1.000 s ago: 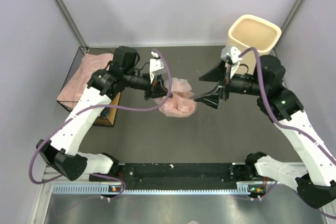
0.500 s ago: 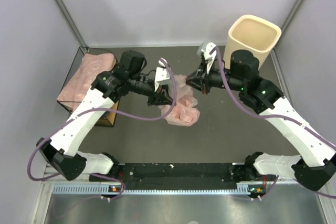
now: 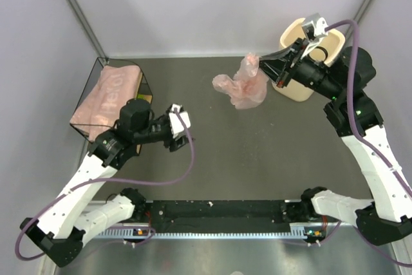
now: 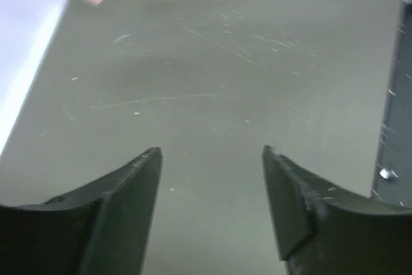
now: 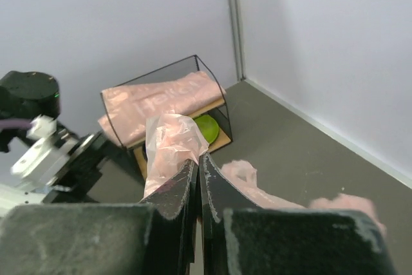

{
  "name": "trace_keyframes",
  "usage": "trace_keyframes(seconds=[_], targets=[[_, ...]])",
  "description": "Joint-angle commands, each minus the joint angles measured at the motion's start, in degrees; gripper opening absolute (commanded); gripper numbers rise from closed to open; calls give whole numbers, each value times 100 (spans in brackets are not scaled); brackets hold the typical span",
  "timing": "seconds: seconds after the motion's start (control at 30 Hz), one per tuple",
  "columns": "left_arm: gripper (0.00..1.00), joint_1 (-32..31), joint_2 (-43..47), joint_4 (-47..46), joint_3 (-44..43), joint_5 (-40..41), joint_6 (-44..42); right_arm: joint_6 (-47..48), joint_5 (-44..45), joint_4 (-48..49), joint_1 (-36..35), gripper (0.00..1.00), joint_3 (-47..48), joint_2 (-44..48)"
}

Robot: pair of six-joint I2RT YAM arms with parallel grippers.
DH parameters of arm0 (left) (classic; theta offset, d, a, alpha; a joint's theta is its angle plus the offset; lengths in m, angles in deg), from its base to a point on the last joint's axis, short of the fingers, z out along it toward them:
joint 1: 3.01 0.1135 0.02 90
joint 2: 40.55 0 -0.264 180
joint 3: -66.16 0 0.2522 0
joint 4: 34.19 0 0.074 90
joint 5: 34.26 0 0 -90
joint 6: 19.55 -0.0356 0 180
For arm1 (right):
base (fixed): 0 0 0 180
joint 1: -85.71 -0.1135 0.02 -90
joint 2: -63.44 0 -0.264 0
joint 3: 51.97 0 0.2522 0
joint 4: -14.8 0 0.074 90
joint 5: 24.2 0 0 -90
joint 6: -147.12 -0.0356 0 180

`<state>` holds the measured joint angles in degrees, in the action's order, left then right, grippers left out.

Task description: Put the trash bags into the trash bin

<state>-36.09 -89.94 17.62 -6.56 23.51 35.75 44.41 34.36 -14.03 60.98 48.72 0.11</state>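
One pale pink trash bag [image 3: 245,86] hangs crumpled above the table. My right gripper [image 3: 261,66] is shut on its top edge. In the right wrist view the jaws [image 5: 198,158] meet on a bunch of the film [image 5: 168,138], and more of it trails below [image 5: 283,192]. The cream trash bin [image 3: 291,31] stands at the back right, just behind that gripper and partly hidden by the arm. My left gripper [image 3: 180,130] is low at the left with nothing in it. Its fingers [image 4: 212,156] stand open over bare table. More trash bags [image 3: 106,96] lie stacked on the wire box.
The dark wire-framed box [image 3: 143,82] stands at the back left, with a green object [image 5: 207,127] on its lower shelf. Grey walls close in the back and both sides. The left arm [image 5: 45,149] lies between the box and the table's middle.
The right gripper shut on the bag and carried it up and back right toward the bin. The left gripper let go, opened, and drew back to the front left.
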Motion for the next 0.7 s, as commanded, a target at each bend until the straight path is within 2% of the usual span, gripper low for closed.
trace_keyframes(seconds=[0.0, 0.03, 0.1, 0.17, 0.2, 0.23, 0.27, 0.3, 0.33, 0.37, 0.4, 0.43, 0.5, 0.53, 0.6, 0.67], targets=[[81, 74, -299, -1903, -283, 1137, 1683, -179, -625, 653, -14, 0, -228, 215], [84, 91, -395, -2115, -422, 1331, 2208, -171, -731, 733, -14, 0, -291, 259], [90, 266, -815, -2108, -694, 1404, 2729, -100, -855, 655, -14, 0, -370, 347], [93, 503, -1290, -1924, -1187, 695, 3738, 49, -829, 558, -14, 0, -379, 365], [99, 748, -1415, -1949, -1266, -65, 4177, 119, -829, 532, -14, 0, -414, 383], [99, 846, -1512, -2080, -1241, -525, 4982, 128, -811, 540, -14, 0, -423, 392], [99, 917, -1617, -2717, -1128, -1009, 5295, 120, -785, 532, -14, 0, -432, 392], [99, 944, -1609, -3132, -979, -1884, 5594, 120, -802, 505, -14, 0, -414, 366], [99, 918, -1566, -3580, -499, -2110, 6075, 85, -820, 505, -14, 0, -397, 365], [99, 830, -1409, -4776, -207, -2260, 6245, 67, -846, 496, -5, 0, -397, 357], [99, 777, -1329, -5119, 75, -2175, 6308, 41, -846, 514, -14, 0, -397, 374], [99, 725, -1267, -5305, 399, -2148, 6143, 23, -890, 531, -14, 0, -388, 374], [98, 706, -1292, -5106, 429, -2191, 5905, -47, -899, 523, -14, 0, -388, 400], [98, 706, -1354, -5088, 394, -2583, 5861, -56, -908, 523, -5, 0, -388, 409], [98, 706, -1503, -5122, 350, -2902, 5956, -91, -881, 514, -14, 0, -379, 418], [94, 706, -1495, -5577, 481, -3140, 6438, -91, -864, 505, -14, 0, -370, 409]])
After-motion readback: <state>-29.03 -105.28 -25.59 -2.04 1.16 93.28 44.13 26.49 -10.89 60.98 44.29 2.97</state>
